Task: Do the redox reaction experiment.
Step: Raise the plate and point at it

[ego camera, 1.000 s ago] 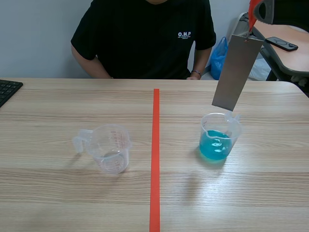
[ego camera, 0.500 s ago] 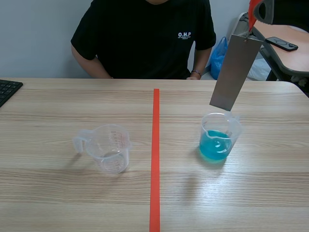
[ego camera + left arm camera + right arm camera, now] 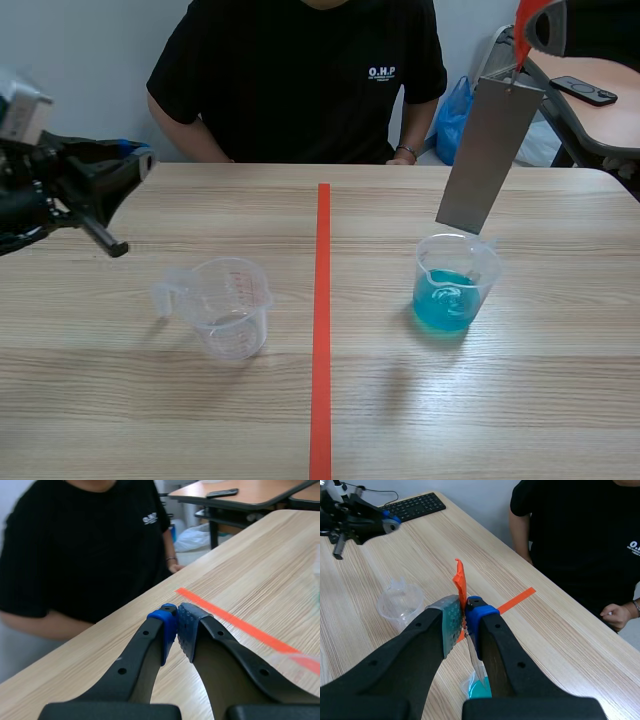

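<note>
While the right hand (image 3: 465, 611) pinches the plate (image 3: 490, 155) by its orange tab (image 3: 459, 580), the plate hanging under it just over the blue cup (image 3: 455, 285), the left hand (image 3: 176, 625) is closed on nothing, near the clear cup (image 3: 225, 305).

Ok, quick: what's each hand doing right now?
Left hand: closed, holding nothing.
Right hand: closed on the orange tab of the grey metal strip, which hangs over the cup of blue liquid.

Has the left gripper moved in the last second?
Yes: the left gripper has come in from the left, toward the empty cup.
</note>
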Robot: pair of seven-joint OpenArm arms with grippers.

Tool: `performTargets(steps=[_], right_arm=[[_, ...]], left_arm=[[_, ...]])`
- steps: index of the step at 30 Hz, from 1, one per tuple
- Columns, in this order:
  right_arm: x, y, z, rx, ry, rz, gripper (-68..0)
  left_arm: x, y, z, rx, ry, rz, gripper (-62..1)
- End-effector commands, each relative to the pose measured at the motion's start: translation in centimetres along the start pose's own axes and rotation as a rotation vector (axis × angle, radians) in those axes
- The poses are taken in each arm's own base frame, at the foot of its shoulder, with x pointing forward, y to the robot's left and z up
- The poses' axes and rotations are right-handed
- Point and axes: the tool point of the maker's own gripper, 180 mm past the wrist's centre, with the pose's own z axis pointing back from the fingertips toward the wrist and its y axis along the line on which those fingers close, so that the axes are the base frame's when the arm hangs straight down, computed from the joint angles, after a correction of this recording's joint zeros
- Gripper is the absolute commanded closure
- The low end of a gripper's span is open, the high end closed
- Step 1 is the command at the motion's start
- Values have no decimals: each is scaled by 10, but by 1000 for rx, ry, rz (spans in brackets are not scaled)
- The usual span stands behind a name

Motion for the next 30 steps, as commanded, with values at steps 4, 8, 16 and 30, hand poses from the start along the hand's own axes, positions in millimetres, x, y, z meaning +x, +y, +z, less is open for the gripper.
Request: performTargets(steps=[4, 8, 16, 30], right_arm=[[11, -1, 3, 2, -25, 22, -15], [11, -1, 3, 2, -25, 22, -15], [11, -1, 3, 2, -25, 22, -15], [11, -1, 3, 2, -25, 22, -15]], left_arm=[[6, -8, -32, -47, -37, 38, -40], [13, -29, -64, -127, -61, 59, -40], [30, -95, -113, -322, -93, 69, -40], [58, -172, -141, -504, -146, 81, -40]])
